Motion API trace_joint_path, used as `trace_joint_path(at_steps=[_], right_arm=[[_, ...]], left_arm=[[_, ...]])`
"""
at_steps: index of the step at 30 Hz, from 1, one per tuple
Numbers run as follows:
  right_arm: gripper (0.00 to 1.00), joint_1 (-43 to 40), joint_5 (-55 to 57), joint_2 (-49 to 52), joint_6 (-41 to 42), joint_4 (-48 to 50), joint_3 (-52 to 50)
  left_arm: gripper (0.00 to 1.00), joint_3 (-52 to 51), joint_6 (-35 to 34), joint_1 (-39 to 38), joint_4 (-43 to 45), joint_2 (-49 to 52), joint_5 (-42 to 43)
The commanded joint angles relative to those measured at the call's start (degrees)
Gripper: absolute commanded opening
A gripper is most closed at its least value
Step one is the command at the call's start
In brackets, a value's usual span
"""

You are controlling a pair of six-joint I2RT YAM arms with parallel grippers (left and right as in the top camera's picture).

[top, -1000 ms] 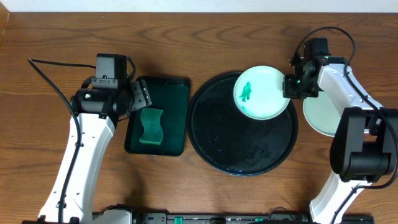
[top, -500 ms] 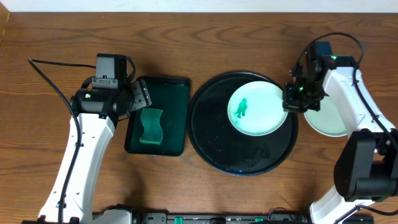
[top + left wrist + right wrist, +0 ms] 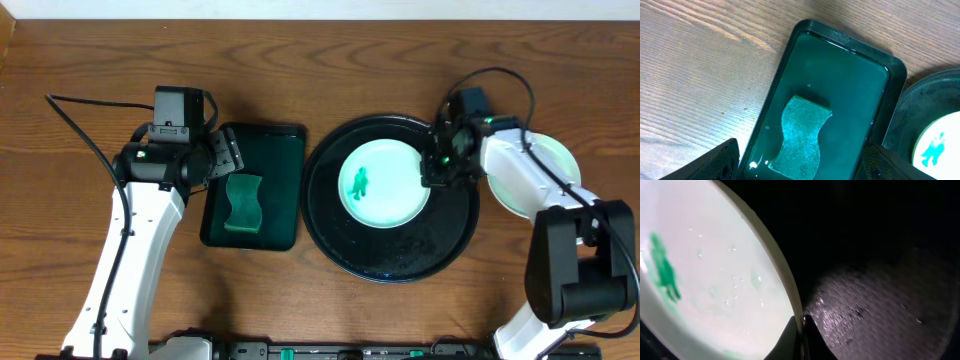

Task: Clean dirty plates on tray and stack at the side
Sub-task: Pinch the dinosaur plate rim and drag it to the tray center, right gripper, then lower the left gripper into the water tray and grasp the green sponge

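Note:
A pale mint plate (image 3: pixel 382 186) with a green smear left of its centre sits over the middle of the black tray (image 3: pixel 390 255). My right gripper (image 3: pixel 436 170) is shut on its right rim; the right wrist view shows the rim (image 3: pixel 785 287) pinched between the fingertips (image 3: pixel 801 325). Another pale plate (image 3: pixel 540 180) lies on the table right of the tray, partly hidden by the right arm. My left gripper (image 3: pixel 800 170) is open above the green sponge (image 3: pixel 801 135), which also shows in the overhead view (image 3: pixel 242 204).
The sponge lies in a dark green rectangular tray (image 3: pixel 280 150) holding liquid, left of the black tray. A black cable (image 3: pixel 80 130) runs over the table at the far left. The black tray's edge (image 3: pixel 920 100) shows at the right of the left wrist view.
My right gripper has carried the smeared plate leftward and down, from the tray's upper right rim to the tray's middle. The left arm has not moved.

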Motion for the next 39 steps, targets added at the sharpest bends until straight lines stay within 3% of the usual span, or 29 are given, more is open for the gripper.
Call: trace_joint_path(at_steps=[1, 22, 34, 39], right_arm=[[0.01, 1.0, 0.0, -0.5, -2.1, 2.1, -2.1], [0.03, 1.4, 0.0, -0.5, -7.1, 2.1, -2.3], [0.06, 1.4, 0.0, -0.5, -9.9, 2.0, -2.3], [0.09, 1.7, 0.0, -0.5, -10.1, 2.2, -2.3]], left_arm=[[0.79, 1.3, 0.0, 0.1, -0.2, -0.2, -0.6], [0.79, 1.3, -0.1, 0.1, -0.5, -0.2, 0.3], [0.79, 1.1, -0.1, 0.1, -12.2, -0.2, 6.1], [0.77, -2.4, 0.0, -1.3, -12.5, 0.0, 8.9]])
